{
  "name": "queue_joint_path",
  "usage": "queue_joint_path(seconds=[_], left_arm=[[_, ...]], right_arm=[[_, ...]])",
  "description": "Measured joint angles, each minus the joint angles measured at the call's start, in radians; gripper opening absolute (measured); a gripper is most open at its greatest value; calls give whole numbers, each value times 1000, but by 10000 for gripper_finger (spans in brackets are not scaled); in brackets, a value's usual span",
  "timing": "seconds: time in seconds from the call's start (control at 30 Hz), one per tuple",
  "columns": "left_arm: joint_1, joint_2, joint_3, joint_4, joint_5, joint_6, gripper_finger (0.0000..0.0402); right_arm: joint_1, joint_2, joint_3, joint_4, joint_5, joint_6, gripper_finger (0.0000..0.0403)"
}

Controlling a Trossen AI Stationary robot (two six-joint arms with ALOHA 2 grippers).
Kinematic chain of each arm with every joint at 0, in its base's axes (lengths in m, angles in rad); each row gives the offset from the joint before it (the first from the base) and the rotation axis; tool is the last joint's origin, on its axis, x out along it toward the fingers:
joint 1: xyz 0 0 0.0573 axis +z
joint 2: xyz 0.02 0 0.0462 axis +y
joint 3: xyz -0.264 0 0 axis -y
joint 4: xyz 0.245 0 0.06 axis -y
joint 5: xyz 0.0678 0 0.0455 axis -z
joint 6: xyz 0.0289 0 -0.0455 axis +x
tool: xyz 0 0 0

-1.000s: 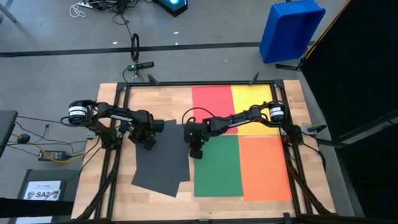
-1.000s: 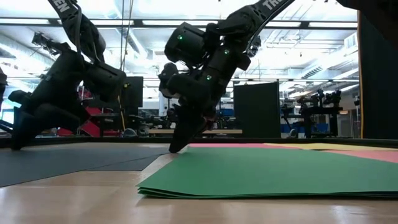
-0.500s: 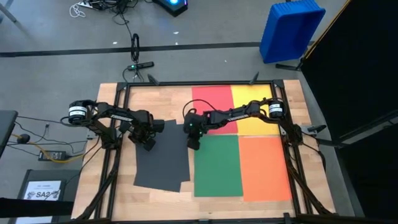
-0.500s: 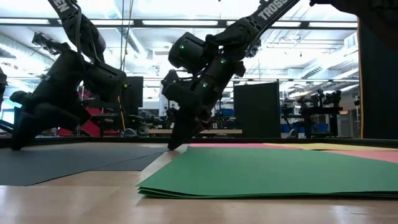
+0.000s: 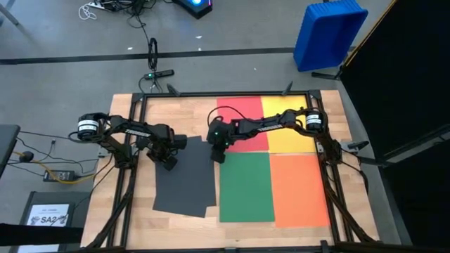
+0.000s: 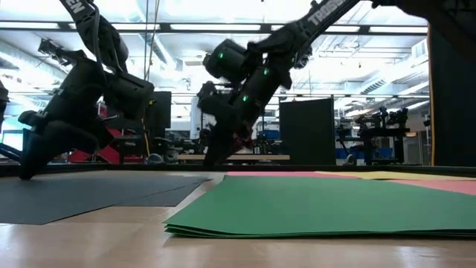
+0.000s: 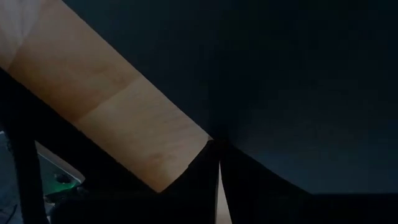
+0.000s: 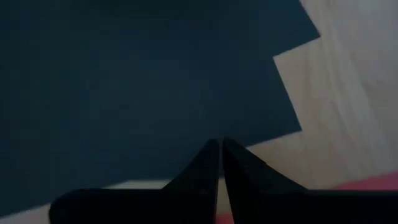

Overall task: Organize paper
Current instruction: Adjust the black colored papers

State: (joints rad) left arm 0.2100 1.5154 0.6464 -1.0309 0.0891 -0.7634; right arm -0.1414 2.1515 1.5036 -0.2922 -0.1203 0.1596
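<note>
Item: paper sorting on a wooden table (image 5: 183, 112), listed left to right

1. Left gripper (image 5: 169, 161): fingers clenched together, nothing held between them; tips pressed down on the far-left part of the dark grey paper (image 5: 184, 179). In the left wrist view the closed tips meet over the dark sheet's edge, bare wood beside it

2. Dark grey paper: at least two sheets, overlapped and slightly skewed, lying left of centre. Long axis runs from far edge to near edge of the table. Its right edge lies just beside the green paper (image 5: 246, 186)

3. Right gripper (image 5: 218, 156): fingers likewise closed, empty; tips raised just above the far-right corner of the dark stack, near where it meets the red paper (image 5: 239, 116) and the green

4. Green, red, yellow paper (image 5: 285, 112) and orange paper (image 5: 299, 190): laid in a tidy two-by-two block on the right half

Relation that matters: the dark stack lies between the two grippers, only the left one touching it, the right one hovering; the likely remaining work is squaring it against the green edge
</note>
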Motion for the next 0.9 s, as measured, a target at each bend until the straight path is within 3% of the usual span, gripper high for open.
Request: queue_joint_path(seconds=[0.2, 0.43, 0.9], left_arm=[[0, 0, 0, 1, -2, 1, 0], [0, 0, 1, 2, -6, 1, 0], [-1, -1, 2, 14, -5, 4, 0]], right_arm=[[83, -33, 2, -122, 43, -73, 0], [207, 27, 4, -52, 44, -66, 0], [175, 62, 5, 43, -3, 12, 0]])
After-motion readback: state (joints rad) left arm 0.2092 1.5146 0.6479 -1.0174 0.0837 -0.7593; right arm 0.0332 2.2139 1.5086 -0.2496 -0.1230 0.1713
